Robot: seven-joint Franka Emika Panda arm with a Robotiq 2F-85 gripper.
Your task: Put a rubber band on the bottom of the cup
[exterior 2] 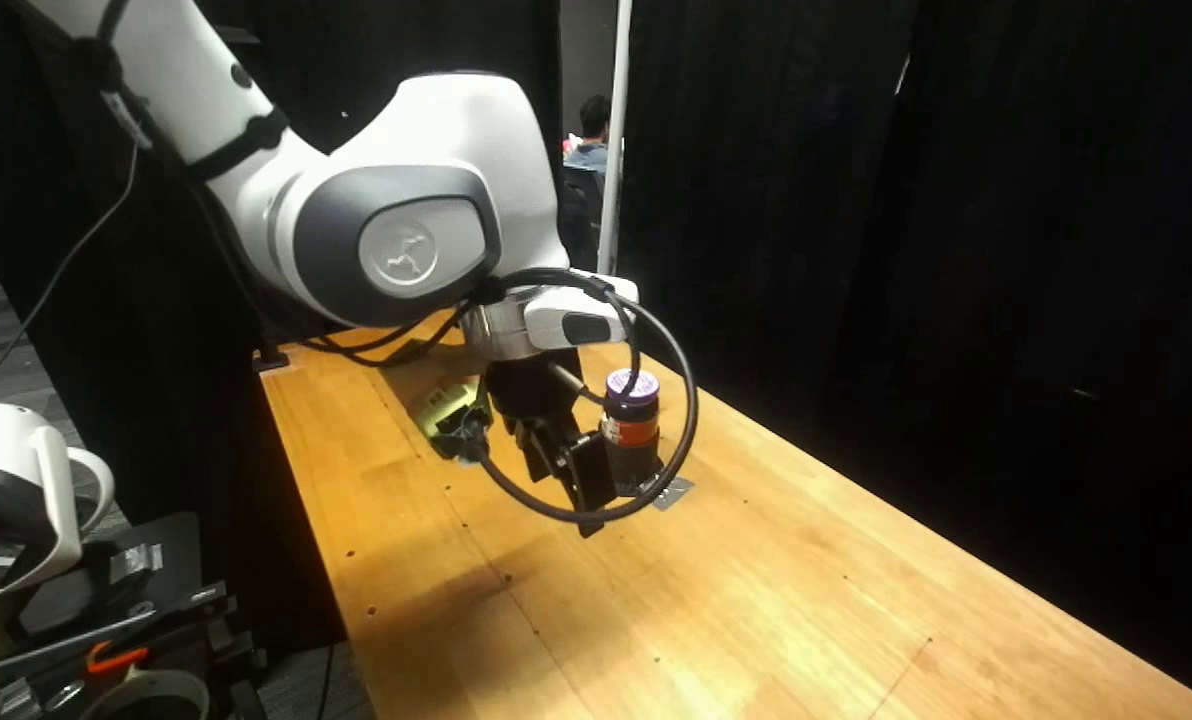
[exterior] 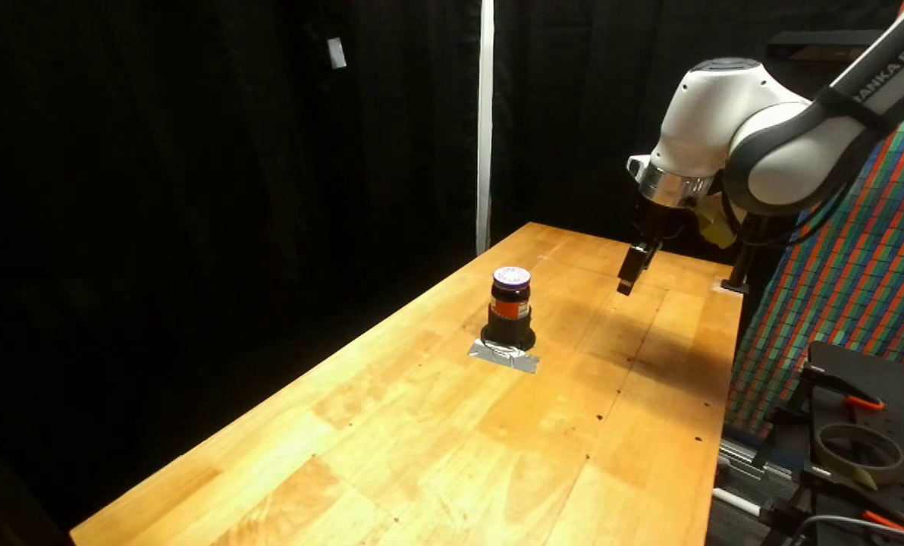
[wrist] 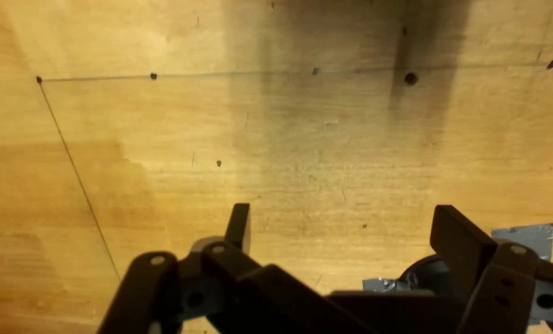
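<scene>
Fingers (wrist: 462, 248) spread wide and holding nothing, the gripper (wrist: 342, 211) spans the bottom of the wrist view, mostly tabletop (wrist: 299, 153) between its tips. Just right of centre in both exterior views, the cup (exterior: 510, 308) stands upright under a purple lid (exterior: 512, 277), its black base (exterior: 509, 331) meeting a patch of grey tape (exterior: 503, 359). Whether the band rings that foot is too small to tell from where I stand; none shows on the fingers.

Approach is the worry. At lower right of the wrist view one finger covers part of the base; a straight drop along that line could land a tip on the rim instead of beside it. A sideways sweep at lid height might tip the cup, which looks tall for its footing, unless the tape is anchoring it; should the tape peel, the base would likely slide. The cable (exterior 2: 693, 410), looping past the gripper and crossing in front of the cup in an exterior view, could snag the lid if the arm (exterior 2: 486, 140) swings close. Fingers brought in too low would likely scrape the tabletop or pin a thin band flat.
</scene>
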